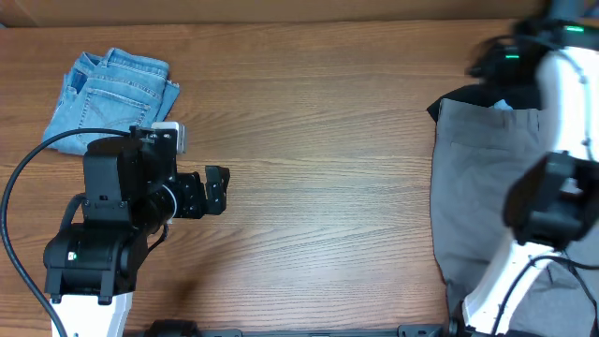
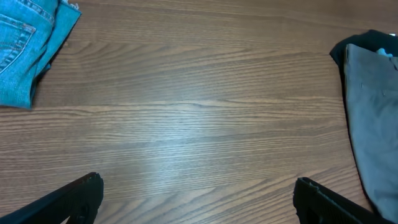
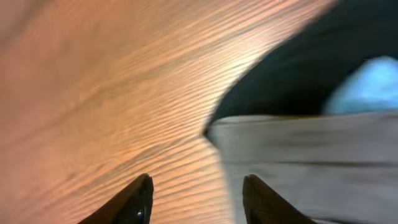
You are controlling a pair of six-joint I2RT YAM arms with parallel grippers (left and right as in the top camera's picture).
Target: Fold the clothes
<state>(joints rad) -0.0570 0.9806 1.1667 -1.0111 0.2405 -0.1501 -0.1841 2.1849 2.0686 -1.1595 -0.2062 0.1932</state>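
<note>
— Now, our grey shorts (image 1: 477, 187) lie at the right of the surface (image 1: 328, 140), over a black garment (image 1: 447, 101); our right pincer (image 3: 199, 202) hangs open above their corner.
— Left pincer (image 2: 198, 200) gapes empty. We'd judge a deep pinch could drag both layers.

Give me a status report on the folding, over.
Left pincer open, empty. Right pincer open at edge of grey shorts. Shorts unfolded, denim lies apart. Nothing blocking.

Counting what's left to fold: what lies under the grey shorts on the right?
A black garment pokes out from under the grey shorts at their far corner, with a light-blue scrap showing there too. How far either extends underneath is covered.
</note>
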